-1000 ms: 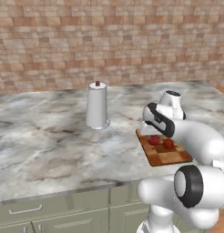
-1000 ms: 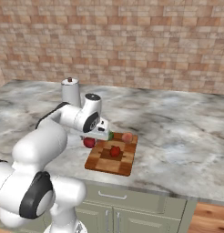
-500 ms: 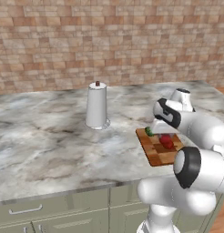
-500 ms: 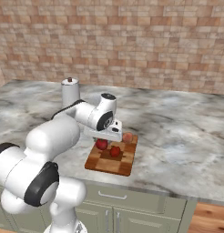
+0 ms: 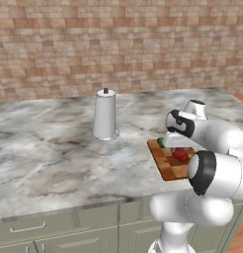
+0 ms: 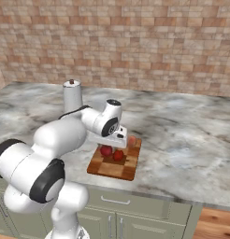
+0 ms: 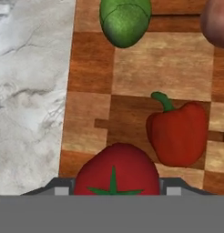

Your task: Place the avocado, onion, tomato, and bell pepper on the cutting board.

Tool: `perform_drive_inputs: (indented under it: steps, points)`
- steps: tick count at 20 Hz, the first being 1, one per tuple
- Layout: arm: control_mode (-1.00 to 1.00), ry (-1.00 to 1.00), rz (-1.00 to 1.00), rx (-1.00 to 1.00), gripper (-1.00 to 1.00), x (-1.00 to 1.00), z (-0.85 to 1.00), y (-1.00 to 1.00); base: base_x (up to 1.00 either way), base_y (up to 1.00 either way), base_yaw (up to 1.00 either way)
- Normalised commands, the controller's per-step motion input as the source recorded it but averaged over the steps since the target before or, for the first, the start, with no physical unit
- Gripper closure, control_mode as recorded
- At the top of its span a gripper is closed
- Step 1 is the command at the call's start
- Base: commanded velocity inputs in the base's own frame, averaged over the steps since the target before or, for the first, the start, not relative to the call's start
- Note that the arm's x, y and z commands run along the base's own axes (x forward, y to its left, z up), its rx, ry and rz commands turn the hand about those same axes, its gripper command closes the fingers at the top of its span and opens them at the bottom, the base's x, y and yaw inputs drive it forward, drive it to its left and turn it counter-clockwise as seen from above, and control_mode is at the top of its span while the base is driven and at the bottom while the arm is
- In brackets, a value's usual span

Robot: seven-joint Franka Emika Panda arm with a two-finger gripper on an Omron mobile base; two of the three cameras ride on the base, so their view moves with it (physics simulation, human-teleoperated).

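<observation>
My gripper [image 7: 114, 186] is shut on the tomato [image 7: 116, 170], whose red top with a green star fills the space between the fingertips, low over the checkered cutting board [image 7: 155, 68]. The bell pepper [image 7: 178, 132] lies on the board just to its right in the hand view. Further along the board lie the avocado [image 7: 125, 20] and, at the top right corner, the pinkish-brown onion [image 7: 217, 22]. In the right base view the gripper [image 6: 109, 144] hangs over the board [image 6: 117, 170], with the tomato [image 6: 106, 150], the pepper [image 6: 118, 155] and the onion [image 6: 132, 141] under and beside it.
A white cylindrical canister [image 5: 104, 114] with a dark knob stands on the marble counter [image 5: 54, 153] left of the board [image 5: 168, 170]. A brick wall closes the back. The board lies near the counter's front edge, above cabinet drawers.
The arm has swung from the board's left edge to over the board, carrying the tomato with it, and has come down close to the wood.
</observation>
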Motion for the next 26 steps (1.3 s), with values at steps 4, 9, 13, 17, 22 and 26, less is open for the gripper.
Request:
perform_drive_inputs:
  steps: [4, 9, 13, 17, 22, 26]
  points:
    - [-1.00, 0.00, 0.00, -0.01, 1.00, 0.27, -0.40, 0.00, 0.00, 0.00, 0.00]
    - [-1.00, 0.00, 0.00, -0.03, 1.00, 0.32, -0.41, 0.00, 0.00, 0.00, 0.00]
    - [-1.00, 0.00, 0.00, -0.02, 1.00, 0.36, -0.13, 0.00, 0.00, 0.00, 0.00]
    - [-1.00, 0.00, 0.00, 0.00, 1.00, 0.19, -0.01, 0.00, 0.00, 0.00, 0.00]
    - [-1.00, 0.00, 0.00, 0.00, 1.00, 0.00, 0.00, 0.00, 0.00, 0.00, 0.00]
    - [-1.00, 0.00, 0.00, 0.00, 1.00, 0.00, 0.00, 0.00, 0.00, 0.00, 0.00]
